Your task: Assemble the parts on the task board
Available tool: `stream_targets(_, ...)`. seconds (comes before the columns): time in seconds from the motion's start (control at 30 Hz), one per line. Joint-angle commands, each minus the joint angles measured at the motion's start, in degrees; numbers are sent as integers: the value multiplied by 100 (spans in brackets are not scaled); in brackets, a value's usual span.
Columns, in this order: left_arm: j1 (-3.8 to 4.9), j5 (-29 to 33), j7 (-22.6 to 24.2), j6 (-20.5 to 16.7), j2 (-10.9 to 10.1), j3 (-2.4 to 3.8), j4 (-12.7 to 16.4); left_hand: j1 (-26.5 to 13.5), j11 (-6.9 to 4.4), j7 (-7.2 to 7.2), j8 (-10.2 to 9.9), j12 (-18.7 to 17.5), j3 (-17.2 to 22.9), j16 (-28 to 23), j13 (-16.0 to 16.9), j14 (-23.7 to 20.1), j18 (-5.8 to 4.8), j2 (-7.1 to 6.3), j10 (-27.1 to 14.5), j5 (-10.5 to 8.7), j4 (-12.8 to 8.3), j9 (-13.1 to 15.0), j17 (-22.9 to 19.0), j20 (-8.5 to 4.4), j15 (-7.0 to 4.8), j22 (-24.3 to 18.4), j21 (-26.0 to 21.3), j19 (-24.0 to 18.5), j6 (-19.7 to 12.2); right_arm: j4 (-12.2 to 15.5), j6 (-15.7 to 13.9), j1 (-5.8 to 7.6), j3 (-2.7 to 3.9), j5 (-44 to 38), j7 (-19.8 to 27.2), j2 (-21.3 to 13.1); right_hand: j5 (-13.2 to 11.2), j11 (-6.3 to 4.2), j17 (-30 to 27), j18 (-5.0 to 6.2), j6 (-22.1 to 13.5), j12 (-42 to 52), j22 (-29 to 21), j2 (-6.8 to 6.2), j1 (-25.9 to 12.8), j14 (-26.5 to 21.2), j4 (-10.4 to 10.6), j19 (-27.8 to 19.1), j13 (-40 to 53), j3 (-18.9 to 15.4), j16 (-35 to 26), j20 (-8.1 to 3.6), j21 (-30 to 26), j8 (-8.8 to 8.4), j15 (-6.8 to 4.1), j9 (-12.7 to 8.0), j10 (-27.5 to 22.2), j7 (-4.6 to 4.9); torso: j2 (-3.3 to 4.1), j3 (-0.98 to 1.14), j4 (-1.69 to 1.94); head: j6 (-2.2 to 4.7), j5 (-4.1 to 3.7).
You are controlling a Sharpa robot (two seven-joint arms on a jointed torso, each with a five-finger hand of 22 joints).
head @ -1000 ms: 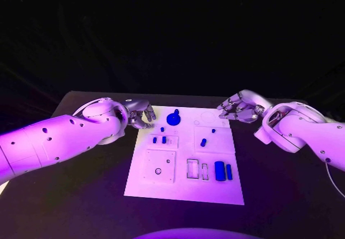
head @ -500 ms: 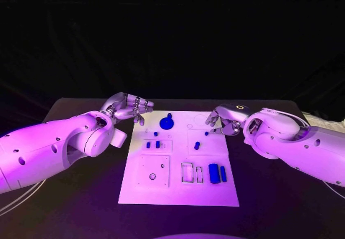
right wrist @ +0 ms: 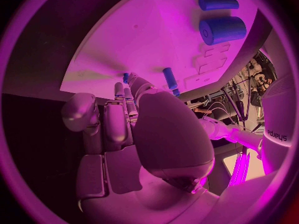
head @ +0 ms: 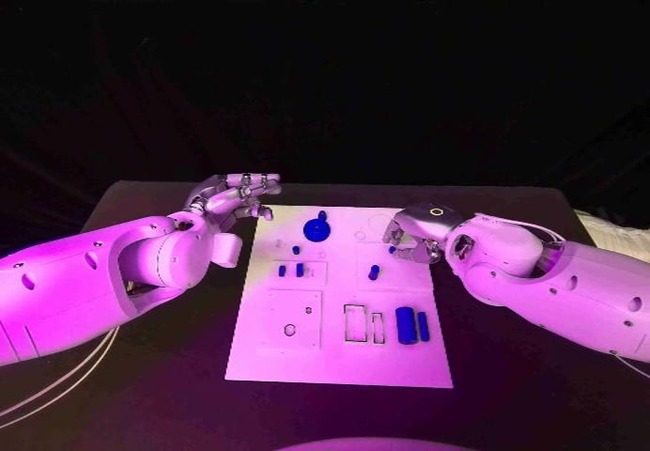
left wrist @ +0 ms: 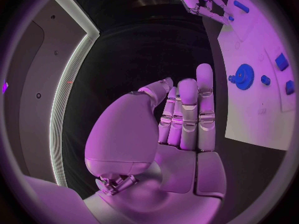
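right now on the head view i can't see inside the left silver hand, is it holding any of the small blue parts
Observer: No. The left wrist view shows the left hand with a bare palm and straight fingers, and nothing in it.
Operator: ok and the right hand, has it got one
Observer: No. In the right wrist view the right hand reaches its fingertips to the edge of the white task board, and a small blue peg sits right at the tips.
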Motion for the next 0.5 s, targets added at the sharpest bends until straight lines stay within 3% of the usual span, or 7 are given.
stream_targets(0.03, 0, 299, 180, 10, -2, 2, 36, 12, -9, -35, 27, 28, -34, -26, 11, -53, 62, 43, -51, 3, -7, -8, -37, 8, -16, -11, -31, -30, 1, -35, 250, -16, -7, -313, -82, 27, -22, 2, -6, 105, 59, -35, -4, -15, -10, 260, -6, 11, -36, 76, -12, -38, -32, 4, -55, 12, 65, 3, -1, -1, 0, -8, 1)
stream_targets(0.5, -1, 236, 161, 40, -7, 1, 44, 18, -5, -30, 26, 57, -53, -47, 20, -75, 61, 46, -76, 2, -18, -11, -76, 8, -13, -23, -49, -33, -9, -112, 420, -48, -20, -335, -64, 99, -54, -8, 34, 86, 258, -38, 81, -3, -38, 284, -117, 68, -157, 370, 52, -47, 14, 39, -59, 41, 334, 13, -5, 2, -4, -24, -10)
